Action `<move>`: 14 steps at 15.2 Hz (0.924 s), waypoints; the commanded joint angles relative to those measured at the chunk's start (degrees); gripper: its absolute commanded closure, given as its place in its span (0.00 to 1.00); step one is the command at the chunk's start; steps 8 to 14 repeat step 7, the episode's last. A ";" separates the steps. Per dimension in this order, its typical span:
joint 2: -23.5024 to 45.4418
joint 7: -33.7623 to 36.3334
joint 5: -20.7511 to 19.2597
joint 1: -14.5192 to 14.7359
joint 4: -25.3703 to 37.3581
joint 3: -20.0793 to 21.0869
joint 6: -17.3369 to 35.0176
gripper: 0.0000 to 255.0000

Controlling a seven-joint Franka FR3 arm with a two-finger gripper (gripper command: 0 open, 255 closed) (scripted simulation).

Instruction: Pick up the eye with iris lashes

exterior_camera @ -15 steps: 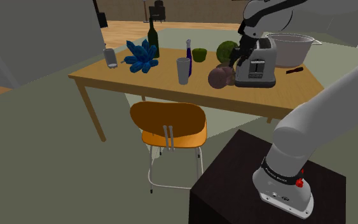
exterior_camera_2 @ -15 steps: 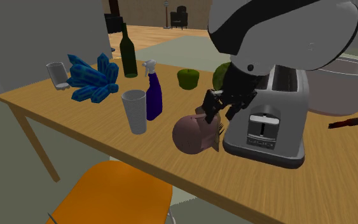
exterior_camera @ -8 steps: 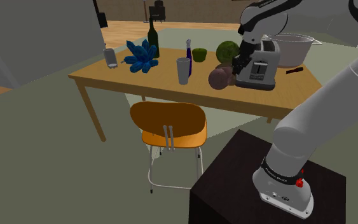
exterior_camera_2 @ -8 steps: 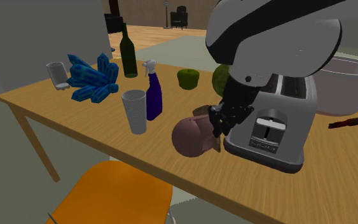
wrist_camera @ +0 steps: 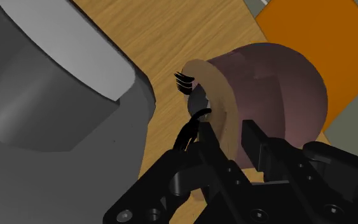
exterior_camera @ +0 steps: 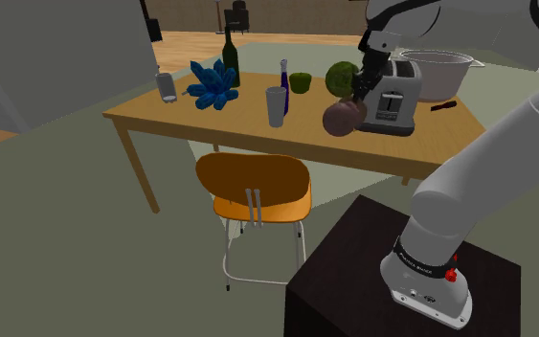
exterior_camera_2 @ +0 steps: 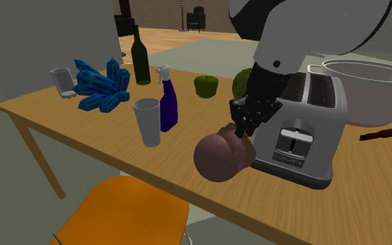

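The eye is a mauve ball with a tan rim and black lashes. It hangs just above the wooden table, close beside the grey toaster. My black gripper comes down from above and is shut on the eye's tan rim. In the wrist view the two fingers clasp the rim of the eye, lashes toward the toaster, with my gripper over the table edge. In the shoulder view the eye hangs under the gripper in front of the toaster.
On the table stand a ribbed cup, a purple spray bottle, a dark wine bottle, a blue spiky object, a green fruit, a big bowl and a red-handled tool. An orange chair sits below.
The fingers came down beside the toaster, shut on the eye's rim, and lifted it off the table toward the near edge; the eye now hangs tilted.
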 commanded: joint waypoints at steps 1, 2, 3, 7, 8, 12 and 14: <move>-0.37 0.38 -0.11 0.00 1.29 0.29 -1.54 1.00; -0.44 0.51 -0.12 0.02 2.00 0.38 -2.30 1.00; -0.49 0.64 -0.13 0.05 2.72 0.48 -3.06 1.00; -0.56 0.90 -0.13 0.11 4.30 0.66 -4.69 1.00; -0.56 0.90 -0.13 0.11 4.30 0.66 -4.69 1.00; -0.56 0.90 -0.13 0.11 4.30 0.66 -4.69 1.00; -0.56 0.90 -0.13 0.11 4.30 0.66 -4.69 1.00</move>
